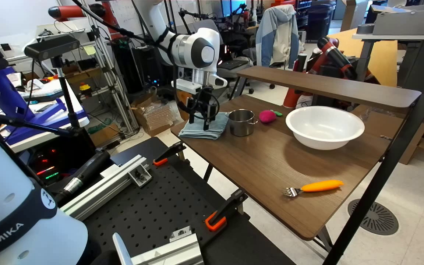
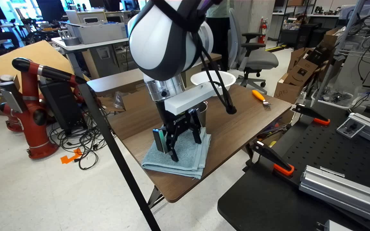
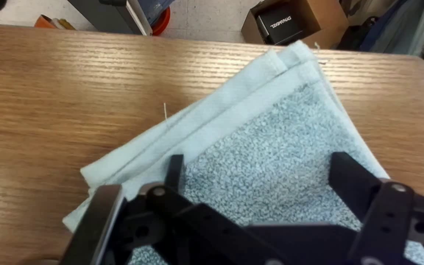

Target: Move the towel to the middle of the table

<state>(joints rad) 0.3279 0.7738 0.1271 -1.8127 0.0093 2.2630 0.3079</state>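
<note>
The gripper [image 2: 186, 147] points down over the towel [image 2: 185, 166], and it is released: its fingers [image 3: 352, 180] stand wide apart. Whether the tips are touching the towel, I cannot tell. The towel lies folded and flat, close to one corner of the table [image 2: 233, 134]. Just beside it, the pot [image 1: 241, 126] stands upright. After the pot comes a pink thing [image 1: 267, 116], then the bowl [image 1: 324, 129], and the farthest from the gripper is a fork [image 1: 315, 186] with an orange handle.

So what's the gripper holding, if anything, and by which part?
Nothing is held: the gripper is open over the towel, with no part of it pinched.
</note>
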